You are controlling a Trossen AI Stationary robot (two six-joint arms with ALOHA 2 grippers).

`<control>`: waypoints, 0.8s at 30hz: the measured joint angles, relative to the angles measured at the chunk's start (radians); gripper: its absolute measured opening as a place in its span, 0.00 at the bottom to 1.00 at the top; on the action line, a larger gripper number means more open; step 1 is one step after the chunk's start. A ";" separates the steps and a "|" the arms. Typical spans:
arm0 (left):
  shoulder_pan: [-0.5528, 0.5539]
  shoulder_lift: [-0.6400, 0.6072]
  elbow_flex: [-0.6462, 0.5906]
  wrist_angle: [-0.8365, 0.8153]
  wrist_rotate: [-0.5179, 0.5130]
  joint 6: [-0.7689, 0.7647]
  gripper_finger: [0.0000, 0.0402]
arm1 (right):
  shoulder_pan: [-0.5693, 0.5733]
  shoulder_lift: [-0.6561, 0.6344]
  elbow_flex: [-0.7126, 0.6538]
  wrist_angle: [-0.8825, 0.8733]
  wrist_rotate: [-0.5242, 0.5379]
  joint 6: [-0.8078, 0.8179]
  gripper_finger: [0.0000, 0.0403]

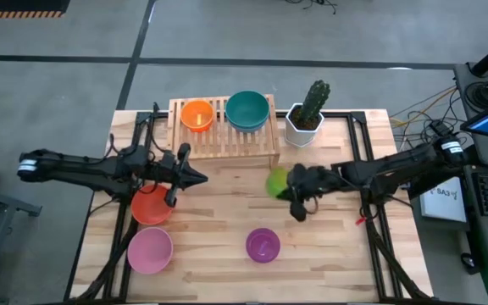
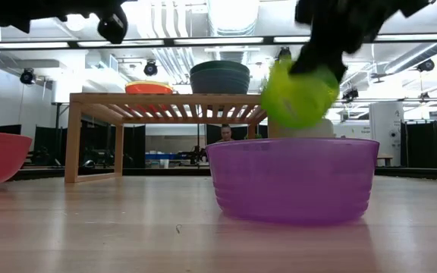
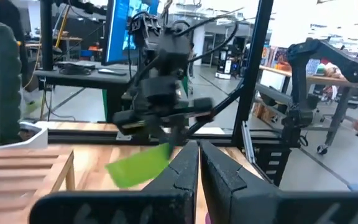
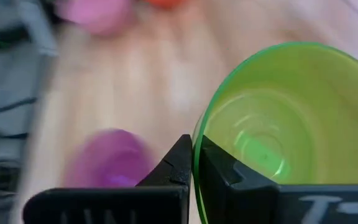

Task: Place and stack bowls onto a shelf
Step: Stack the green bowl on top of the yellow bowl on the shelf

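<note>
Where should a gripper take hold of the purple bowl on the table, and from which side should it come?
Probably at the rim, from above. The purple bowl stands upright and open on the table, apart from the pink bowl, so one finger can go inside the thin wall and one outside. The right gripper holds the lime green bowl this way.

Right end effector (image 1: 293,196) hangs raised mid-table, fingers clamped together; left end effector (image 1: 195,176) hovers closed beside it.

Readable text: none on the bowls, shelf, pot or table.
Right gripper body: blurred pale mark, unreadable.
</note>
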 joint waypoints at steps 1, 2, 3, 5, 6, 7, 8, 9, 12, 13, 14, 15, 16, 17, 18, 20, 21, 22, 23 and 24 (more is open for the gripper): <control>-0.002 0.023 0.000 0.031 0.006 0.000 0.00 | 0.021 0.000 0.000 0.047 -0.018 -0.020 0.02; -0.004 0.047 0.000 0.063 0.015 0.000 0.00 | 0.041 0.005 -0.001 0.090 -0.037 -0.037 0.02; -0.006 0.072 0.000 0.095 0.028 0.003 0.00 | 0.059 0.011 -0.001 0.126 -0.055 -0.054 0.02; -0.009 0.124 0.000 0.158 0.071 0.019 0.00 | 0.087 0.032 -0.002 0.193 -0.097 -0.081 0.02; -0.011 0.149 0.000 0.189 0.096 0.024 0.00 | 0.096 0.044 -0.002 0.227 -0.119 -0.091 0.02; -0.013 0.175 0.000 0.216 0.118 0.025 0.00 | 0.102 0.058 -0.002 0.260 -0.143 -0.097 0.02; -0.013 0.199 0.000 0.246 0.138 0.026 0.00 | 0.107 0.072 -0.002 0.294 -0.166 -0.099 0.02; -0.013 0.224 0.000 0.272 0.154 0.027 0.01 | 0.110 0.087 -0.002 0.331 -0.193 -0.100 0.02; -0.014 0.297 0.023 0.297 0.194 0.028 0.06 | 0.111 0.141 -0.002 0.426 -0.276 -0.104 0.02; -0.015 0.319 0.033 0.297 0.209 0.037 0.09 | 0.111 0.161 -0.002 0.453 -0.301 -0.109 0.02; -0.016 0.342 0.046 0.297 0.229 0.048 0.11 | 0.110 0.179 -0.001 0.475 -0.324 -0.117 0.02; -0.019 0.365 0.060 0.298 0.245 0.060 0.14 | 0.110 0.194 0.004 0.481 -0.343 -0.123 0.02; -0.022 0.389 0.074 0.298 0.257 0.072 0.18 | 0.110 0.210 0.012 0.485 -0.357 -0.127 0.02; -0.024 0.411 0.087 0.297 0.270 0.084 0.21 | 0.110 0.227 0.021 0.491 -0.363 -0.130 0.02; -0.025 0.432 0.100 0.297 0.277 0.093 0.25 | 0.110 0.240 0.032 0.496 -0.364 -0.134 0.02; -0.024 0.476 0.128 0.293 0.278 0.111 0.31 | 0.110 0.263 0.051 0.496 -0.381 -0.138 0.02; -0.024 0.493 0.140 0.276 0.281 0.129 0.34 | 0.110 0.275 0.063 0.496 -0.395 -0.145 0.02; -0.023 0.511 0.152 0.250 0.303 0.156 0.36 | 0.110 0.286 0.074 0.497 -0.409 -0.150 0.02; -0.023 0.528 0.165 0.229 0.332 0.189 0.38 | 0.110 0.293 0.082 0.496 -0.422 -0.152 0.02; -0.024 0.543 0.177 0.210 0.355 0.210 0.39 | 0.110 0.301 0.093 0.493 -0.433 -0.154 0.02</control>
